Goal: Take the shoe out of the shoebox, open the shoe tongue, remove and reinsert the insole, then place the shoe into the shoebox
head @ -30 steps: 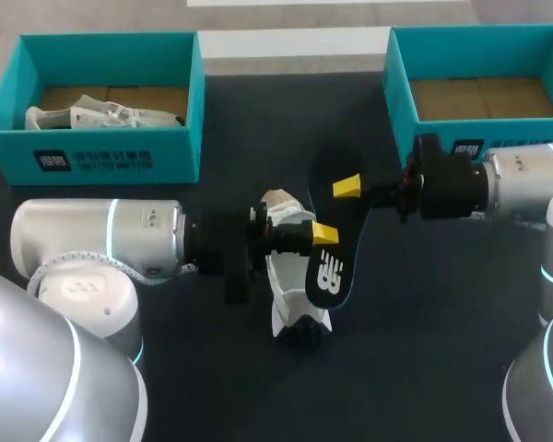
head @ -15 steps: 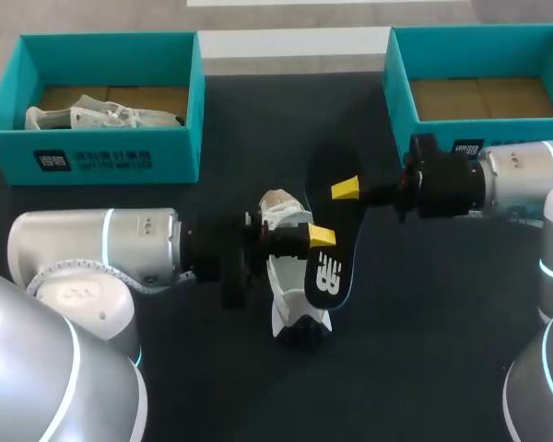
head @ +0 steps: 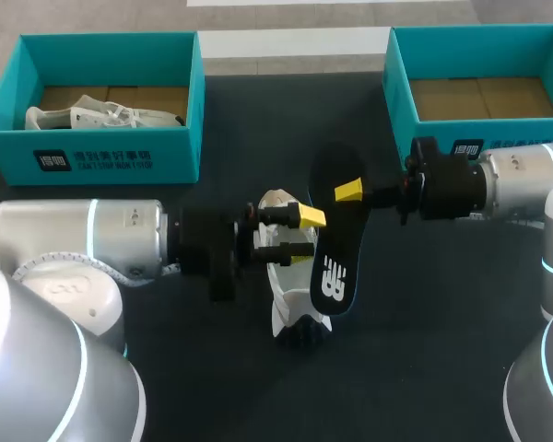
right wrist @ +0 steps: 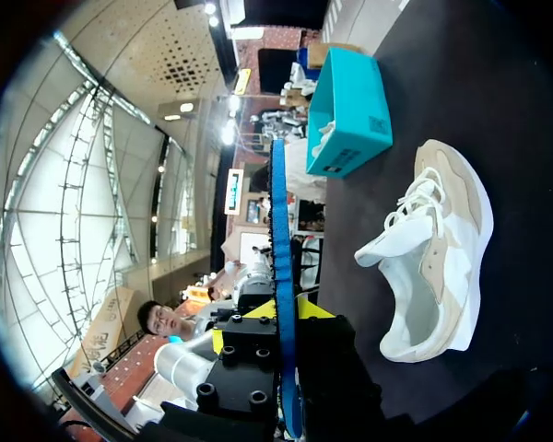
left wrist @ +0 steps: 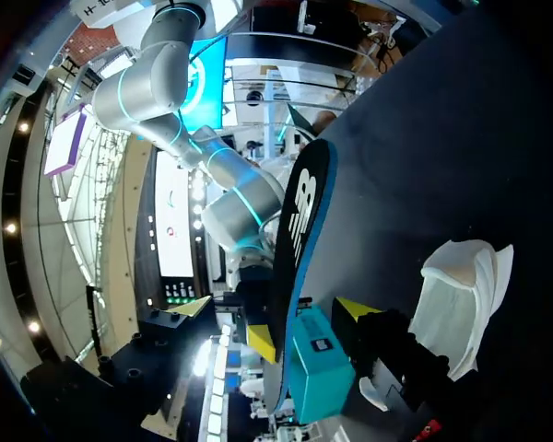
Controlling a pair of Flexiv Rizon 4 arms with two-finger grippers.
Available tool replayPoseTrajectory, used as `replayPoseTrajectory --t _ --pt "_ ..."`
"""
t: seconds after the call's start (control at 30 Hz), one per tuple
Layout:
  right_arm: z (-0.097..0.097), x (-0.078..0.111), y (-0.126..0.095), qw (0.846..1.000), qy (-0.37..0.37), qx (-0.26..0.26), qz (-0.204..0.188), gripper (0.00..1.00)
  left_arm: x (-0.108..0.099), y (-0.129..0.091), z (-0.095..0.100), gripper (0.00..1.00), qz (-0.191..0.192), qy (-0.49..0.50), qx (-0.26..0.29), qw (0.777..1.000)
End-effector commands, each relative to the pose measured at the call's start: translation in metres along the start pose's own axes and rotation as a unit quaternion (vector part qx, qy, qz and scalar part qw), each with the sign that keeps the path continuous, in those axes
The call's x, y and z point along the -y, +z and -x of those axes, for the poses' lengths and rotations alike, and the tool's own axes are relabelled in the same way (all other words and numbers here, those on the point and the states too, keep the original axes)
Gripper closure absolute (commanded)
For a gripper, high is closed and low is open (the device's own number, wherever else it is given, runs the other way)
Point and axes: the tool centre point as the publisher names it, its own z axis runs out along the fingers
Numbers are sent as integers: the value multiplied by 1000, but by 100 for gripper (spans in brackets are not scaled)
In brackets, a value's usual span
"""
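A dark table [head: 258, 129] carries two teal shoeboxes at its far side. The left shoebox [head: 111, 161] holds a second shoe [head: 101, 116], pale and lying on its side, and the right shoebox [head: 401, 92] shows only its cardboard floor. Near the middle of the table lies the shoe [head: 290, 290], white and beige, with its toe toward the boxes and its opening toward the robot.

The left gripper [head: 302, 234] comes in across the shoe's collar with its fingers spread apart and nothing pinched between them. Its lower finger may brush the shoe, though no view settles that.

The right gripper [head: 348, 191] is clamped on the black insole [head: 334, 262] near its far end, a yellow tip on either face in the right wrist view. The insole slants just beside the shoe, printed face up, out of the shoe.
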Motion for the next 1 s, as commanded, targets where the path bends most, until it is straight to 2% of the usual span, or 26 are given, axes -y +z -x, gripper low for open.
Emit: replayPoseTrajectory --t 0.03,0.17,0.2,0.23,0.33,0.8,1.0 --pt "3 3 -1 1000 2 -1 0 100 -3 -15 13 0 -6 -5 -57 998" --pt "4 3 -2 1000 3 -1 1 100 -2 -13 21 0 -3 1 -125 992" --pt "5 3 -2 1000 3 -1 1 100 -4 -12 22 0 6 6 -168 986" --pt "6 3 -1 1000 3 -2 1 100 -5 -11 23 0 7 4 -177 984" --pt "7 4 0 1000 3 -3 0 100 -9 -7 26 0 40 29 -282 958" --pt "10 6 4 1000 3 -6 -7 100 -7 -7 28 0 44 28 -283 958" --pt "12 7 6 1000 5 -6 -12 100 -13 -9 44 0 38 20 -402 915"
